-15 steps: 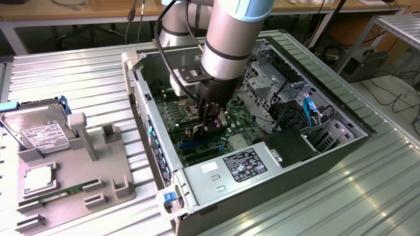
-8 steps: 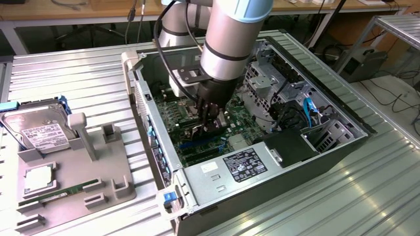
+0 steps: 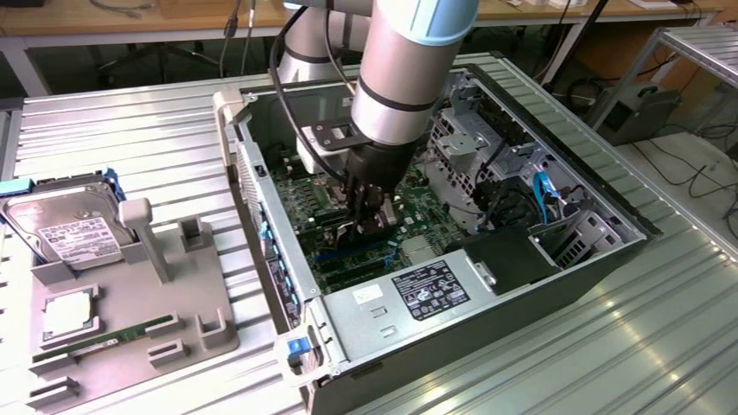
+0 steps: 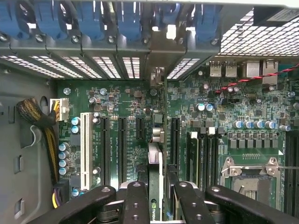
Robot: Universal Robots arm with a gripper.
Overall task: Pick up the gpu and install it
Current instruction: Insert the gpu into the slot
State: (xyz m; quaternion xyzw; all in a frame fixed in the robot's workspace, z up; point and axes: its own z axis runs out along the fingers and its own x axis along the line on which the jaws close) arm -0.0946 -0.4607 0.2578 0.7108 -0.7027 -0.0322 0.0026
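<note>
Black card, item one: the gpu (image 4: pixel 155 175) is sitting edge-on between the fingers (image 4: pixel 135 200) of the end effector (image 4: pixel 156 205), which is pinching it by its long faces. In the wrist view the card is running straight away from the camera toward the rear slot wall (image 4: pixel 117 42), its pale bracket end (image 4: pixel 158 74) standing near the blue retention clips (image 4: pixel 126 23).

Item two: green motherboard (image 4: pixel 131 135), carrying a row of dark expansion slots (image 4: pixel 122 144) and one white slot (image 4: pixel 85 144) at about nine o'clock of the card. The card is lying over the board between two dark slots; whether it is seated or hovering cannot be told.

Item three: open computer case (image 3: pixel 600 251), resting on the ribbed metal table (image 3: pixel 138 138), with the arm (image 3: pixel 403 78) reaching down into its middle. In the exterior view a grey fixture tray (image 3: pixel 116 337) is standing at nine o'clock of the case, holding a silver hard drive (image 3: pixel 64 229) and a green RAM stick (image 3: pixel 104 339).

Risks, as judged:
- Card edge landing beside its slot, scraping nearby capacitors.
- Bracket catching on the slot wall, tilting the card.
- Card slipping in the pinch under insertion force.
- Cable bundle (image 4: pixel 39 126) is lying well apart; snagging is looking unlikely.
</note>
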